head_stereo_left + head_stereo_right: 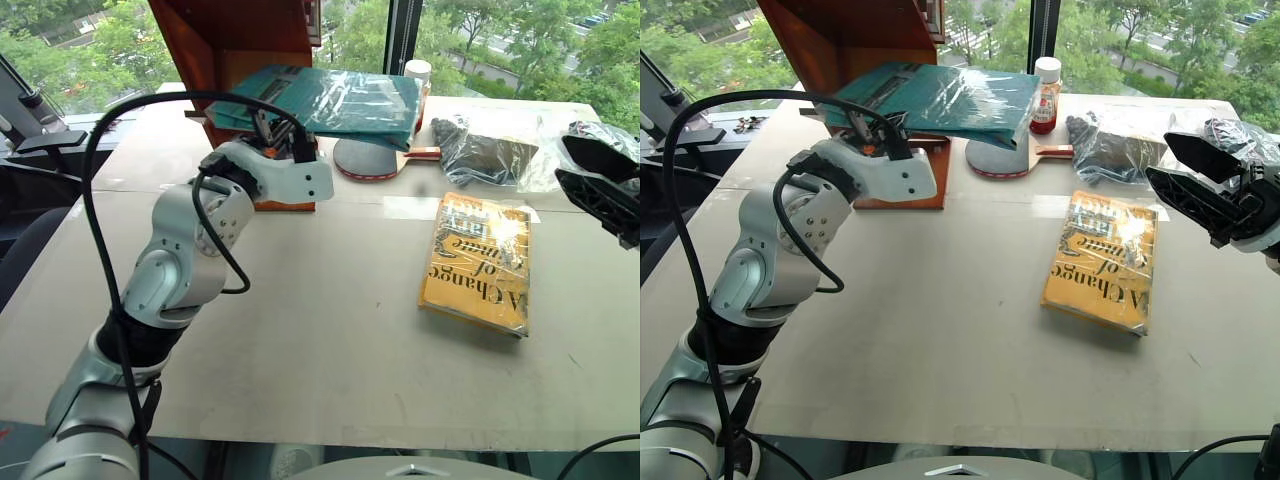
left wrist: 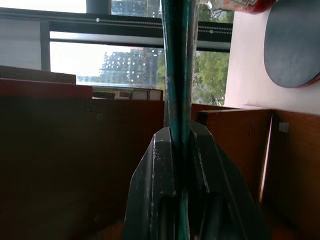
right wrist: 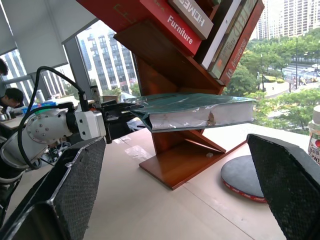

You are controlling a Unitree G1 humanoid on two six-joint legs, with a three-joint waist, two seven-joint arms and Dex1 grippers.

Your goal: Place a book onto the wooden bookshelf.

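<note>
The tabletop [image 1: 300,360] carries everything here, and at its far edge stands the wooden bookshelf [image 3: 175,165], its slanted panels already holding books higher up. The teal book [image 1: 940,100] is off the tabletop, held roughly flat and level just in front of the shelf's lower opening, most of it hanging free; held flat like this, it looks meant to slide in over the base board. The left claw [image 1: 285,135] is pressed together on one edge of the book, pinching just the cover between its two black fingers. How far that edge already reaches into the shelf is hard to tell. The right claw [image 1: 1200,195] hangs spread wide over the tabletop's right side, holding nothing, well apart from the book. An orange-yellow book [image 1: 478,262] lies nearer, a table-tennis paddle [image 1: 372,158] beyond it.
</note>
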